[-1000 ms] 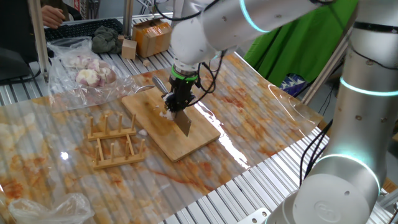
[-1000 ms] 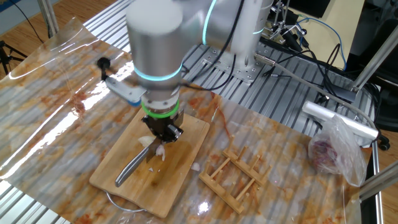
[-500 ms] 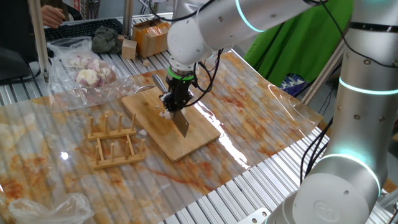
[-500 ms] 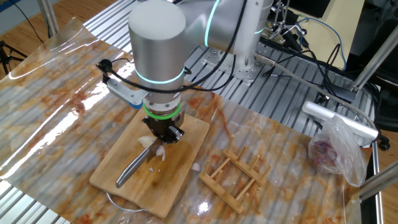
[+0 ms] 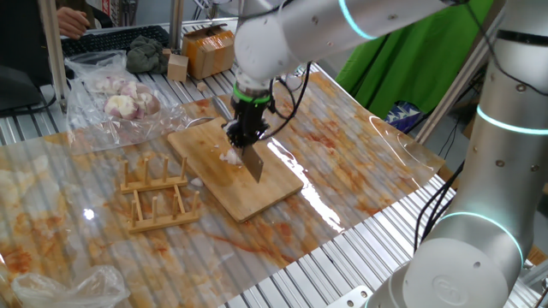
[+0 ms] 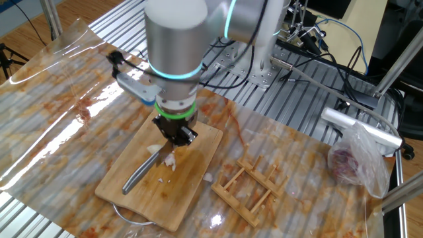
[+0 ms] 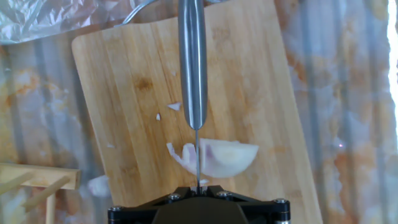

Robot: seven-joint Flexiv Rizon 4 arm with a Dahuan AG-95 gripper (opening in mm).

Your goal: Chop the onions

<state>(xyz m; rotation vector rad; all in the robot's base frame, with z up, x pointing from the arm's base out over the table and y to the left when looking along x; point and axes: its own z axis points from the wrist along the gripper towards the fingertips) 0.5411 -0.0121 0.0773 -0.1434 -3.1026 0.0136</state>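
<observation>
The onion [image 7: 227,157] is a pale cut wedge cluster on the wooden cutting board [image 7: 124,93], just in front of my fingers. It also shows under the tool in one fixed view [image 5: 229,156] and in the other fixed view [image 6: 170,160]. My gripper [image 7: 198,185] is shut on a steel knife [image 7: 192,62], held edge down over the middle of the onion. The gripper [image 5: 242,137] stands over the board [image 5: 278,184], with the knife [image 5: 253,167] slanting down from it. In the other fixed view the gripper [image 6: 176,135] holds the knife [image 6: 140,176] over the board [image 6: 195,182].
A wooden rack [image 5: 160,195] stands left of the board, right of it in the other fixed view [image 6: 250,188]. A clear bag of pinkish onions [image 5: 116,98] lies at the back left. A cardboard box [image 5: 208,50] is behind. A loose onion bit [image 6: 208,177] lies at the board's edge.
My gripper with the knife has lifted a little. The onion pieces stay where they were.
</observation>
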